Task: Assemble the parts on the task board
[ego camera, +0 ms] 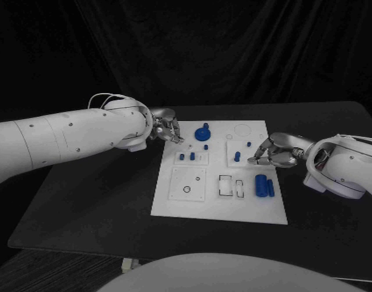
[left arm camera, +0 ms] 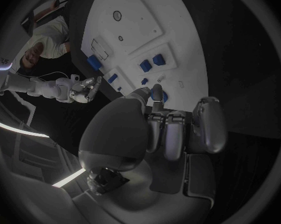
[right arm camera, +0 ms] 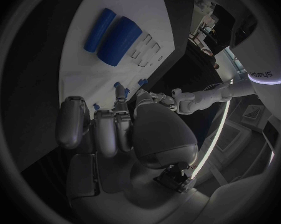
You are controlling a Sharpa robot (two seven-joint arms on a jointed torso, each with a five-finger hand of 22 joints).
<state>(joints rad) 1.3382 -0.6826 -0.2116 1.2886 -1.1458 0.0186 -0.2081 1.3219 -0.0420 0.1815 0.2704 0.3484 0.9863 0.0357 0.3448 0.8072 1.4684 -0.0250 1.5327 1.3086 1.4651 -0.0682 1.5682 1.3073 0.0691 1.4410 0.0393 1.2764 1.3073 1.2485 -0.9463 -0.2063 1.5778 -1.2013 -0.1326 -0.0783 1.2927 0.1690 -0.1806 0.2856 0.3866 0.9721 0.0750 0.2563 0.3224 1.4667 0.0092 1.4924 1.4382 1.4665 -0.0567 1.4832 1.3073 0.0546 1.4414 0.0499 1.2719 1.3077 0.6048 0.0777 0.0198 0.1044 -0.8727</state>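
Roughly centred on the black table (ego camera: 90, 201), the task board (ego camera: 221, 207) carries blue parts: two loose cylinders (ego camera: 264, 185) near its right edge, a round knobbed part (ego camera: 203, 131) at its far left corner. The left hand (ego camera: 164, 129) hovers beside that corner, the right hand (ego camera: 273, 153) beside the right edge; both have fingers curled, seemingly holding nothing, though I cannot tell. A careless reach could roll the cylinders off. "Sharpa" seems printed on one arm.

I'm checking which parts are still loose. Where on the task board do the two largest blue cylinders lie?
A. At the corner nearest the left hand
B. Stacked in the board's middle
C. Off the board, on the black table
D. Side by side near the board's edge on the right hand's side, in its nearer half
D: the two blue cylinders lie side by side on the task board, near its edge on the right hand's side.
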